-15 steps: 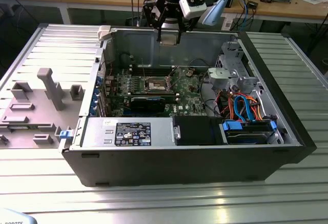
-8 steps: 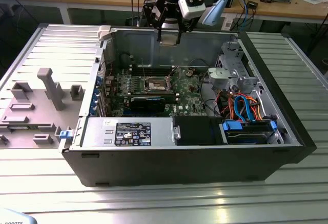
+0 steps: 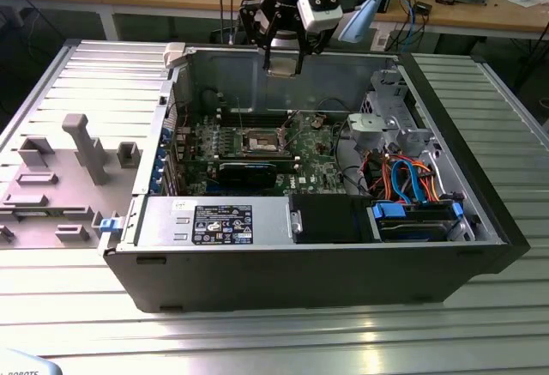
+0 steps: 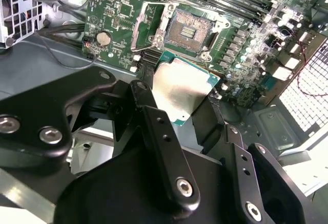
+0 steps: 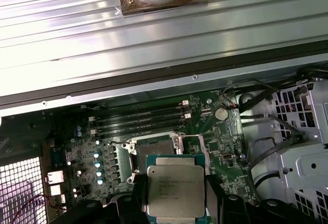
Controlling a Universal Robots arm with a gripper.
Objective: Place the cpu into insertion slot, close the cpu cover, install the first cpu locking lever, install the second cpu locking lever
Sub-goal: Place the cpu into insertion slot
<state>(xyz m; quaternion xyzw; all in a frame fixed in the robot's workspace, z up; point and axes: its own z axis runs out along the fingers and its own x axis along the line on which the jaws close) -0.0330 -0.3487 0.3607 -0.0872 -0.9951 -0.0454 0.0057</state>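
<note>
Cpu [image 5: 175, 193] sits flat between my two black fingers [image 4: 154, 126], its dull silver top facing the camera in the first wrist view and catching the light in the second wrist view [image 4: 179, 88]. My gripper [image 5: 175, 206] is closed only to the chip's width, one finger pressed on each of two opposite edges, and it holds nothing else.

In the exterior view my gripper [image 3: 283, 59] hangs high over the far wall of the open computer case [image 3: 480, 212], well above the green board [image 3: 317, 159]. The chip touches nothing but my fingers.

The insertion slot [image 4: 187, 32] lies on the board near the middle of the case [image 3: 262, 142], apart from the chip and bare, with its dark pin field showing inside the silver rim. In the first wrist view the chip covers part of the slot [image 5: 156, 149]. The cpu cover [image 4: 148, 26] is swung off the slot and stands at one side of it, with green board visible through its window.

Long memory slots [image 5: 138, 119] run along the slot's far side. A coin battery [image 5: 221, 113] sits on the board close by. A long black card [image 3: 249, 171] lies just near of the slot. Blue and orange cables [image 3: 412, 178] fill the case toward the exterior view's right. The case rests on a ribbed metal table [image 3: 257, 332], and a grey holder [image 3: 77, 148] stands on it at the exterior view's left.
</note>
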